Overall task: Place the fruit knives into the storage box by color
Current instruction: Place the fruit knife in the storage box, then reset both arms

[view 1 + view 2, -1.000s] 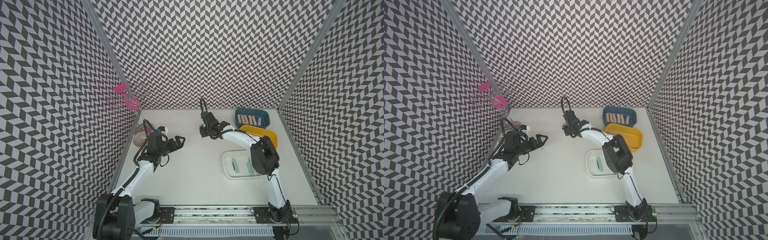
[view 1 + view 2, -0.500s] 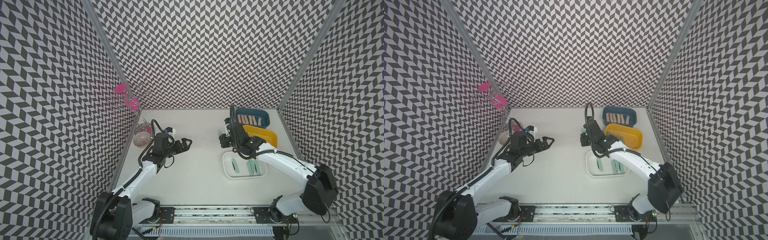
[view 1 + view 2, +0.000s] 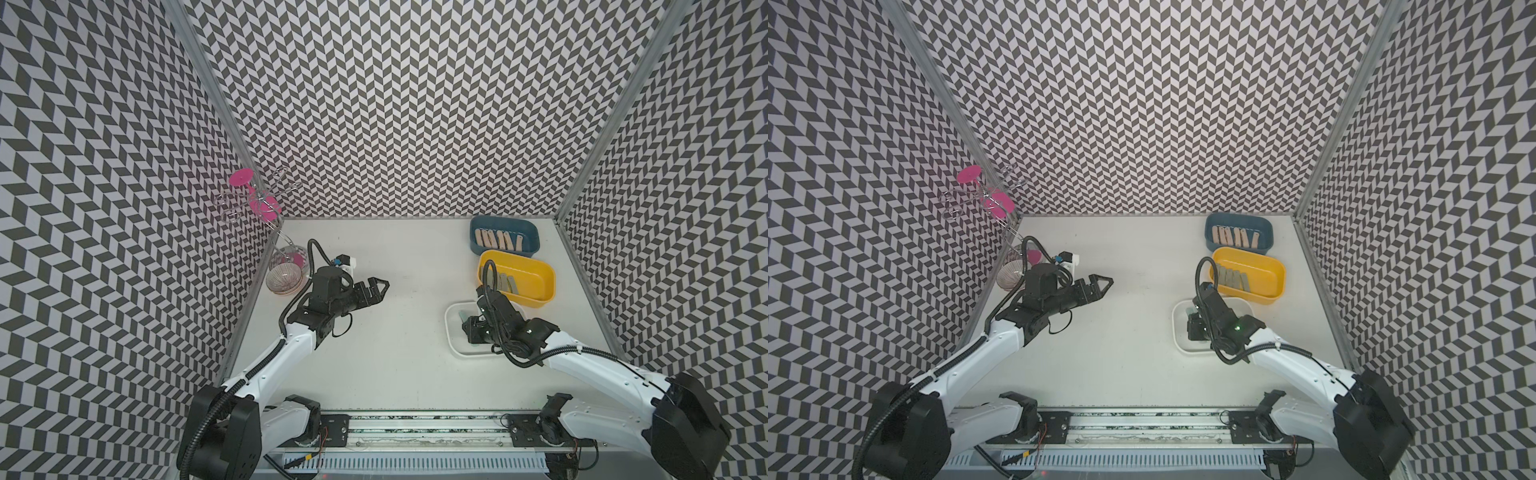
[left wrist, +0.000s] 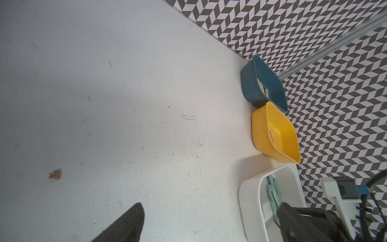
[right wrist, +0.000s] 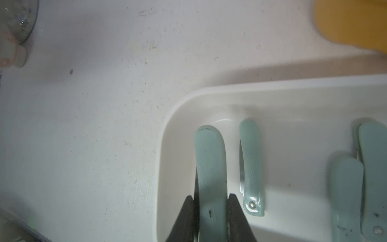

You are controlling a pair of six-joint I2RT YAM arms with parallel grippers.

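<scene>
A mint knife (image 5: 210, 163) is clamped in the right gripper (image 5: 210, 199) within the white box (image 5: 272, 86), lengthwise parallel to the other mint knives (image 5: 251, 163), while the left gripper (image 3: 380, 286) is seen open, well apart.

Mint knives (image 5: 252, 163), white box (image 5: 272, 88), yellow box (image 3: 547, 277) and teal box (image 3: 534, 235) stand against black-and-white chevron walls (image 3: 415, 104).

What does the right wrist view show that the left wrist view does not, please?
Only the right wrist view shows the right gripper shut on a mint fruit knife over the white box. Only the left wrist view shows the blue box holding peach-pink knives. Both show the white box with other mint knives lying inside, the yellow box and the table.
</scene>
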